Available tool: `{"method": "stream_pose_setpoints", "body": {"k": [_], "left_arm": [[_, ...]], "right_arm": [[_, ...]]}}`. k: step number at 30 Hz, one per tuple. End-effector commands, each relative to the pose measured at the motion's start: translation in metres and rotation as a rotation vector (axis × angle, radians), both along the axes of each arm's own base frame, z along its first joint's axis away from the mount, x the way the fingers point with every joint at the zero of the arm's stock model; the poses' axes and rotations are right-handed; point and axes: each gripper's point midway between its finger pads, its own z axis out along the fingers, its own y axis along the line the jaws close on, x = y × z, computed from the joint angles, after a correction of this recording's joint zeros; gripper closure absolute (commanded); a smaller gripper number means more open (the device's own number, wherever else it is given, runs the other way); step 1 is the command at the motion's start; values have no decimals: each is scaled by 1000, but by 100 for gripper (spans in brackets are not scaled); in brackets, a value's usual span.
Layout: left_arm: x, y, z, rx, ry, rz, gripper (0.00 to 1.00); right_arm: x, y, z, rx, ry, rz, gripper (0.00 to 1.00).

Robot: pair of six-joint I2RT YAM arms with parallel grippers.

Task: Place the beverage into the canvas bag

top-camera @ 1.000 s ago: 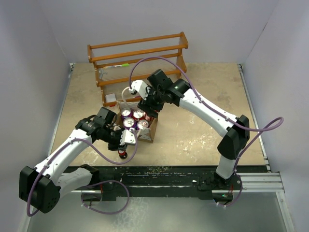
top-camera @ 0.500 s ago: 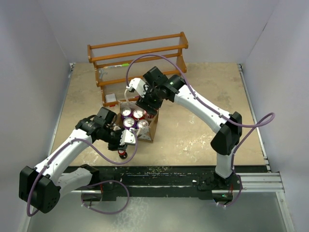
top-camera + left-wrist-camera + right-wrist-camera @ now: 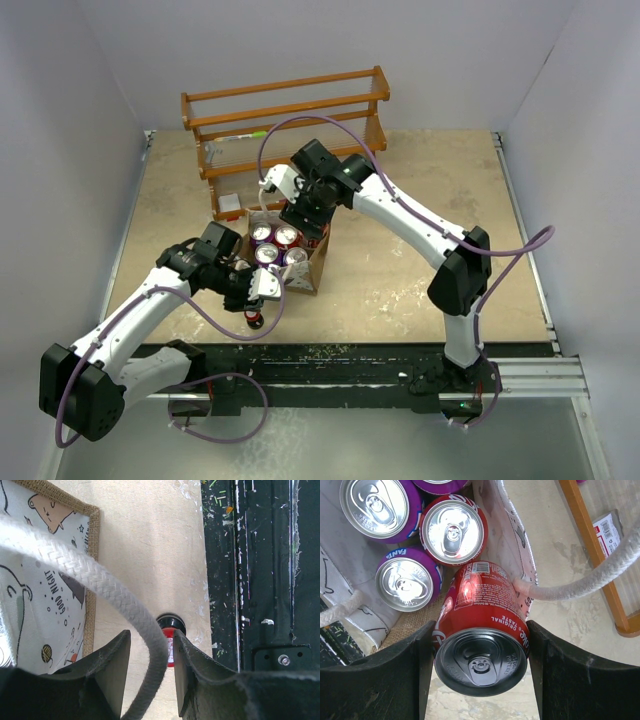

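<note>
The canvas bag (image 3: 300, 272) stands open mid-table with several cans upright inside, purple ones (image 3: 407, 582) and a red one (image 3: 452, 530). My right gripper (image 3: 305, 215) is shut on a red Coca-Cola can (image 3: 482, 630). It holds the can top-up over the bag's far right corner, just above the rim (image 3: 517, 545). My left gripper (image 3: 150, 645) is at the bag's near left side, jaws apart. The bag's white rope handle (image 3: 100, 587) runs between them, with gaps beside it. The bag's printed side (image 3: 45, 605) shows at the left.
A small red bottle with a black cap (image 3: 170, 637) stands on the table just below my left gripper, also visible from above (image 3: 255, 318). A wooden rack (image 3: 285, 120) stands behind the bag, with a small white box (image 3: 230, 205) at its foot. The table's dark front edge (image 3: 260, 580) is close.
My right arm has shifted a little left and back with the can, its elbow swinging left. The left arm and the bag have not moved.
</note>
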Motion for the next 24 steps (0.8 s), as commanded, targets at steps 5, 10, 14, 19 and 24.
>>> {"method": "stream_pose_setpoints", "body": {"k": [5,10,14,19,24], "left_arm": [[2,-6,10,-34,-15,-4,58],[2,-6,10,-35,-14,-3,58],[2,-7,10,-39,-15,-5,58],[2,-8,12,-45,-16,-7,57],[1,-8,12,-53,-14,-7,57]], "right_arm": [[2,2,7,44,1,15,90],[2,4,6,40,11,23,90],[-1,9,3,47,35,36,89],[-2,14,-7,43,55,38,85],[-1,23,-8,79,54,36,79]]}}
